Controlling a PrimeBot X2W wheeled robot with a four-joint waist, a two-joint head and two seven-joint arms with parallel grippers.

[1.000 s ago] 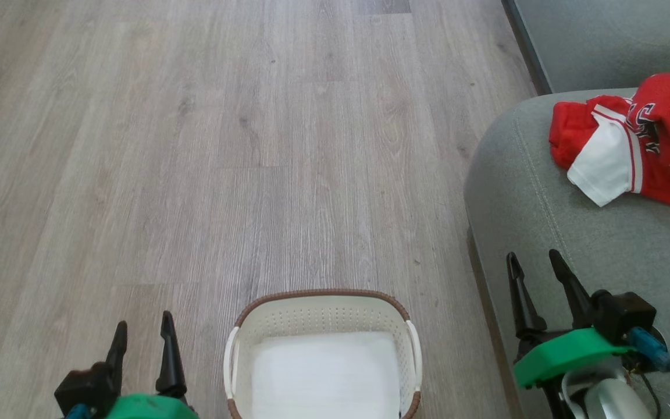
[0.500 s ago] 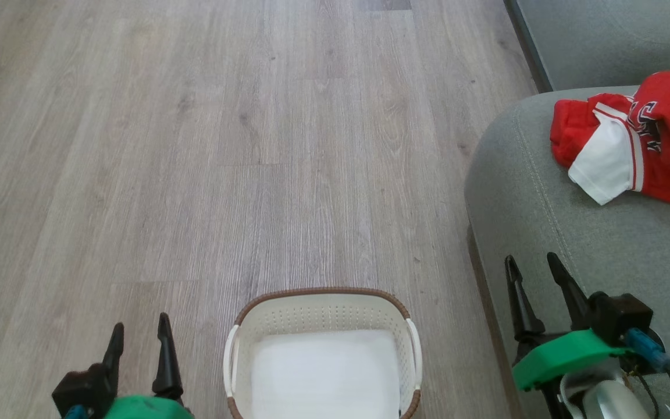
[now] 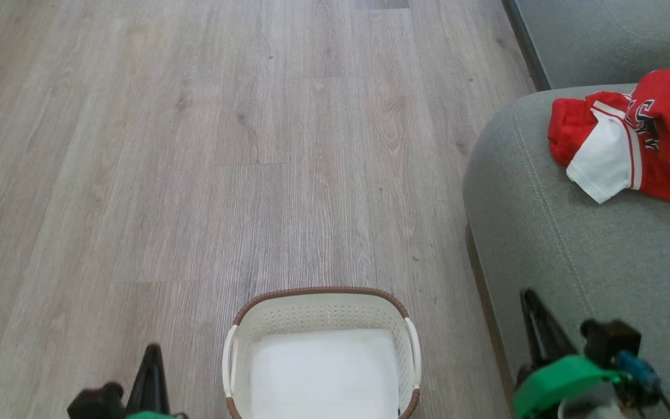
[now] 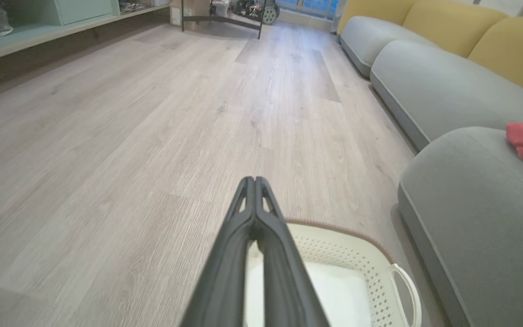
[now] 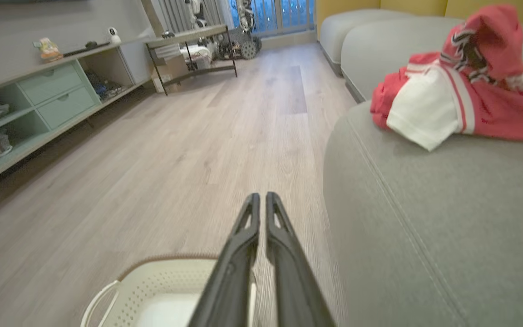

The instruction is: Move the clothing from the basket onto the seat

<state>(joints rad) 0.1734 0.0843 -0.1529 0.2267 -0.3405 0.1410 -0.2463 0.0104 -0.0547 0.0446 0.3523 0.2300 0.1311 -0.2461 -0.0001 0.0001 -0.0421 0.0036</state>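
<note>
The left gripper (image 4: 254, 182) is low at the left, over the wooden floor (image 3: 195, 145). Its two fingers are pressed together and hold nothing. Just to its right the basket (image 3: 319, 291) stands on the floor and shows its white bottom. Further right, the right gripper (image 5: 262, 199) is closed too, empty, above the seat (image 3: 602, 262). The clothing (image 3: 631, 139) lies in a red heap on the seat, well apart from the basket.

A: How did the right gripper (image 5: 261, 196) look?
B: Long dark slotted fingers (image 5: 239, 259), a bright green plastic collar (image 3: 562, 375); a black block (image 3: 611, 340) with a blue plug (image 3: 631, 362) sat at its two o'clock.
A: The left gripper (image 4: 254, 179)?
B: It matched.
</note>
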